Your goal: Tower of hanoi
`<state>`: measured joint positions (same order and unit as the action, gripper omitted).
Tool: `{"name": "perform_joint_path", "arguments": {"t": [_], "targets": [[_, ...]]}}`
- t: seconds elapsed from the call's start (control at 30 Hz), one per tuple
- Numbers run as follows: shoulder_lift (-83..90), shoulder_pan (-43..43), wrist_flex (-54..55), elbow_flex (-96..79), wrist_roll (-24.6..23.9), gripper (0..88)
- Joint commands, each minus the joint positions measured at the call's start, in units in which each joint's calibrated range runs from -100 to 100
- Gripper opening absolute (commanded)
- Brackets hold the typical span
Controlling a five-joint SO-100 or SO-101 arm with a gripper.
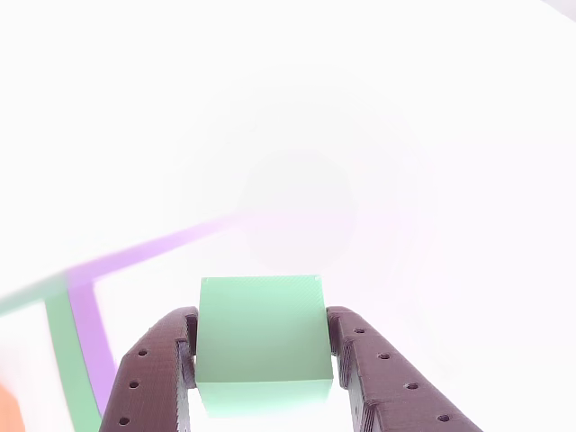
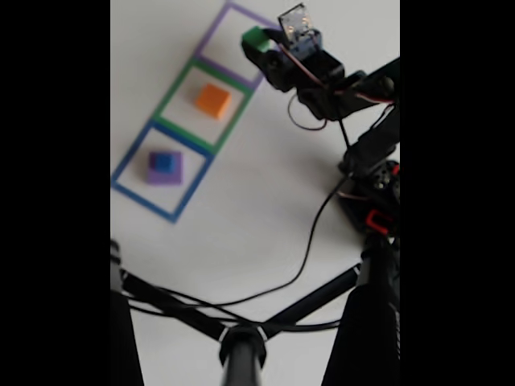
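The white table (image 2: 265, 225) carried three taped square outlines in a diagonal row in the fixed view: blue (image 2: 129, 153), green (image 2: 173, 84) and purple (image 2: 211, 28). The black arm (image 2: 354, 88) reached from the right toward the purple one. Its gripper (image 1: 261, 355) had its dark jaws closed against both sides of the green cube (image 1: 261, 337), which seemed lifted over the purple square, though the washed-out other view made its height hard to judge. The orange cube (image 2: 213, 100) sat inside the green outline. In the blue outline the purple cube (image 2: 165, 170) lay with the smaller blue cube (image 2: 161, 162) stacked on it.
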<state>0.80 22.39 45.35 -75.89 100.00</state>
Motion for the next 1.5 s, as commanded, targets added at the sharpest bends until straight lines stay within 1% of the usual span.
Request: {"name": "perform_joint_path", "arguments": {"t": [0.0, 0.67, 0.93, 1.1, 1.3, 1.47], "targets": [[-5.8, -0.1, 7.5, 4.1, 0.0, 7.0], [-22.0, -0.7, 19.4, 9.8, 0.0, 6.9], [-26.3, -0.5, 20.5, 12.8, 0.0, 8.6], [-27.6, -0.1, 20.7, 13.8, 0.0, 12.3], [-26.5, -0.1, 20.5, 12.9, 0.0, 23.5], [-22.1, 0.2, 18.3, 10.2, 0.0, 27.1]]}}
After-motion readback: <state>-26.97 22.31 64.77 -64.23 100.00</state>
